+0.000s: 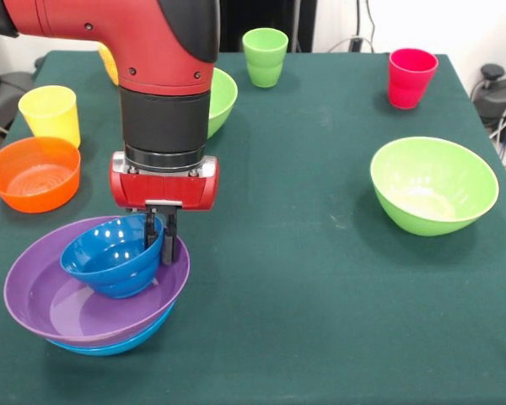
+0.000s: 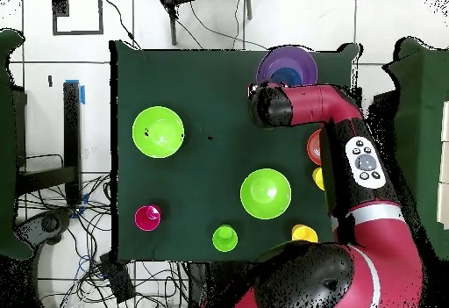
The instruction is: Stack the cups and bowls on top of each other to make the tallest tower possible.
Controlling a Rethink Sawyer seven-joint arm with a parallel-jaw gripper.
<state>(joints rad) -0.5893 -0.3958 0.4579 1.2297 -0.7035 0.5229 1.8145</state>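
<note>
Gripper pinching small blue bowl rim, bowl tilted inside purple bowl atop large blue bowl: placement step; next, judged, release squarely.

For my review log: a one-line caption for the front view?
Claw pinches small blue bowl's rim, bowl tilted inside purple bowl nested on large blue bowl.

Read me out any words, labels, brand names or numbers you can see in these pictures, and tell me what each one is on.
No text can be read in either view.
Cups and bowls, such as the small blue bowl and the red cup: plain, no print or labels.
Arm's button panel: a few buttons show in the overhead view, with any markings too small to read.
</note>
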